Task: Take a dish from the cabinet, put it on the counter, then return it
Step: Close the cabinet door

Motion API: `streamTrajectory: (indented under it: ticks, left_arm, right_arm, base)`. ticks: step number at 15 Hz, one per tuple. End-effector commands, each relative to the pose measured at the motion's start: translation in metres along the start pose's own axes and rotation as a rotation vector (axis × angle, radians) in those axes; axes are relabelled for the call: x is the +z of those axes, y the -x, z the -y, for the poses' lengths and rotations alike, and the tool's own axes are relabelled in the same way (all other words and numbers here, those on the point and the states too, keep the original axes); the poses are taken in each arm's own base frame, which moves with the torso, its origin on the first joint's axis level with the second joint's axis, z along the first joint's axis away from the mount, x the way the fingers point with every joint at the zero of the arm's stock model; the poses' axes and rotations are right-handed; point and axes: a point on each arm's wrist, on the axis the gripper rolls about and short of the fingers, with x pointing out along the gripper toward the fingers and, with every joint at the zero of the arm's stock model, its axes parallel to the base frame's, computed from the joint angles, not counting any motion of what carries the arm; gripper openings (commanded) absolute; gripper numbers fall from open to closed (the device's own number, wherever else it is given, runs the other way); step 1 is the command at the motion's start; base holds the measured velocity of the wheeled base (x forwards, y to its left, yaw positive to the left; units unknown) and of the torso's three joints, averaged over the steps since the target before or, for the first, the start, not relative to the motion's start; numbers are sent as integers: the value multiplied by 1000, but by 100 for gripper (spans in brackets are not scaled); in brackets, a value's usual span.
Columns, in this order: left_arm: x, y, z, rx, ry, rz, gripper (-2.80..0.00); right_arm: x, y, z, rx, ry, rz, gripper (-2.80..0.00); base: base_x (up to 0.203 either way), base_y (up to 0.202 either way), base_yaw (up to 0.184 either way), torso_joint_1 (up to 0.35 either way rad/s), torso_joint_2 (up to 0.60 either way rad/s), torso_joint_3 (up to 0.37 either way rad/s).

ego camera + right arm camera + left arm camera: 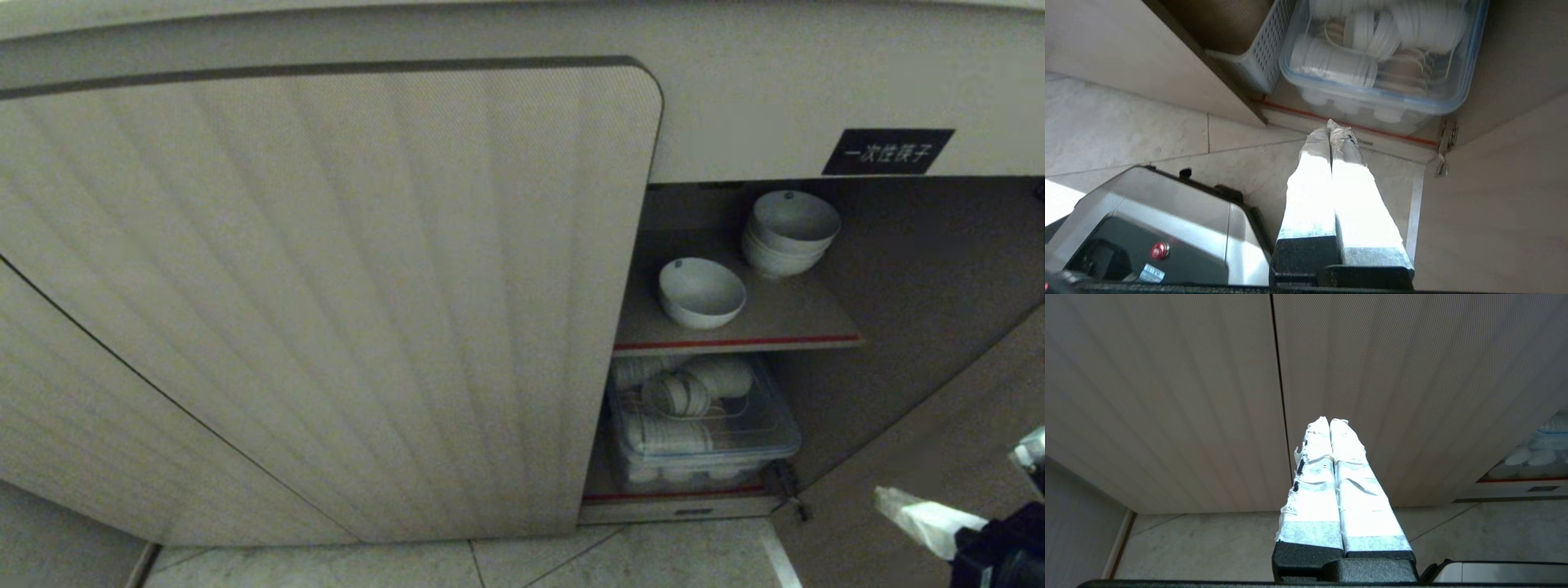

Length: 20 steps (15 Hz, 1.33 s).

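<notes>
Seen near stacked bowls on the red-edged upper shelf [735,331] of the beige ribbed-door cabinet [326,286]: small deep white ceramic bowl [701,291], likely light, rigid, slippery and breakable, best pinched at its rim, with tape-wrapped right gripper [1329,127] low outside, fingers together.

The right tool [890,498] was cut off by the head view's lower right corner, only a taped finger and some black body showing. The closed door [326,310] hid the left part of the cabinet [898,269] and one end of the tub [702,433]. What the tub held was visible in the right wrist view, white stacked pieces. The counter showed in no view.
</notes>
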Motion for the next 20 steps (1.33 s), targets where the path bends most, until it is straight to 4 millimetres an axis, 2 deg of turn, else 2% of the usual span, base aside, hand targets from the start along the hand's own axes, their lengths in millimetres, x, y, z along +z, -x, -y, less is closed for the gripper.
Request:
streamTrajectory:
  ticks: [1,10,15,20]
  left_arm:
    - [0,0,0,1,0,0,-280]
    - [0,0,0,0,0,0,-280]
    - [0,0,0,1,0,0,-280]
    - [0,0,0,0,0,0,-280]
  right_arm:
    - [1,9,2,-10,-1,28,-280]
    - [-10,32,-1,-21,4,33,-280]
    - [-24,48,-5,-26,15,82,-280]
    - [-28,59,-8,-33,21,143,-280]
  base:
    - [0,0,0,0,0,0]
    - [0,0,0,0,0,0]
    - [0,0,0,0,0,0]
    - [0,0,0,0,0,0]
